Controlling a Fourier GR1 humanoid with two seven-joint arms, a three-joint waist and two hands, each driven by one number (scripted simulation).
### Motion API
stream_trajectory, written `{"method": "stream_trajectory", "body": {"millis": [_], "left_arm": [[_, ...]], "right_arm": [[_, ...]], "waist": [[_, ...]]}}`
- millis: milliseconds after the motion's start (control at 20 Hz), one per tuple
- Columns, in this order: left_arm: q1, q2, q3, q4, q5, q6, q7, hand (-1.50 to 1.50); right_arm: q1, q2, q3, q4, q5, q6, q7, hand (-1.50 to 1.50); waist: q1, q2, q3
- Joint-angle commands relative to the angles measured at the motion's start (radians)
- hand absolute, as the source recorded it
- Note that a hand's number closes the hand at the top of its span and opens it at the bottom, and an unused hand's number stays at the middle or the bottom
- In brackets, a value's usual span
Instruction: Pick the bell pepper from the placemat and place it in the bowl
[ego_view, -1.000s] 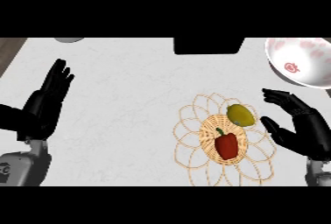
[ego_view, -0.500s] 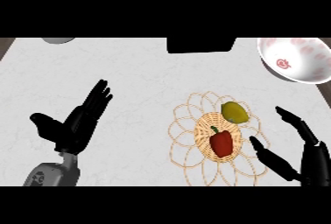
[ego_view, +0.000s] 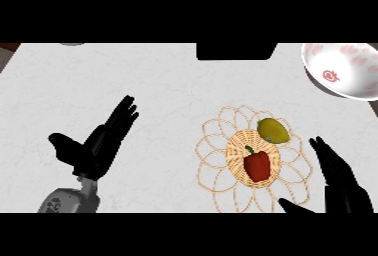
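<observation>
A red bell pepper (ego_view: 257, 165) with a green stem lies at the middle of a round woven placemat (ego_view: 215, 159), right of the counter's centre. A yellow-green lemon (ego_view: 273, 130) sits just beyond it on the same mat. The white bowl (ego_view: 344, 70) with red markings stands at the far right, upright on the counter. My right hand (ego_view: 341, 182) is open at the mat's right edge, fingers straight, a short way right of the pepper and not touching it. My left hand (ego_view: 100, 145) is open over the bare counter at the left, well away from the mat.
A dark rectangular object (ego_view: 235, 50) sits at the counter's far edge near the middle. A small grey item (ego_view: 71, 44) shows at the far left edge. The white marbled counter (ego_view: 162, 90) stretches between my left hand and the mat.
My right hand has dropped lower and nearer the mat's right edge. My left hand has shifted rightward toward the centre. The pepper and lemon stay in place.
</observation>
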Motion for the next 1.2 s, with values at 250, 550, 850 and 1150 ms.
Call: {"method": "stream_trajectory", "body": {"millis": [250, 550, 850, 1150], "left_arm": [[-0.009, -0.014, -0.013, 0.004, 0.006, -0.018, 0.001, 0.00], [-0.007, 0.003, 0.012, 0.008, 0.011, -0.038, -0.015, 0.00], [-0.009, -0.034, -0.030, -0.029, -0.010, -0.005, 0.039, 0.00], [0.026, -0.033, -0.020, 0.021, -0.036, -0.023, -0.054, 0.00]], "right_arm": [[-0.148, 0.185, 0.179, -0.104, 0.248, 0.509, 0.567, -1.50], [-0.340, 0.332, 0.197, -0.039, 0.190, 0.708, 0.835, -1.50], [-0.373, 0.335, 0.141, 0.031, 0.141, 0.724, 0.902, -1.50], [-0.372, 0.336, 0.082, 0.172, 0.096, 0.706, 0.882, -1.50]], "waist": [[0.047, 0.009, 0.003], [0.047, 0.008, 0.007], [0.036, 0.004, 0.009], [0.035, 0.007, 0.010]]}}
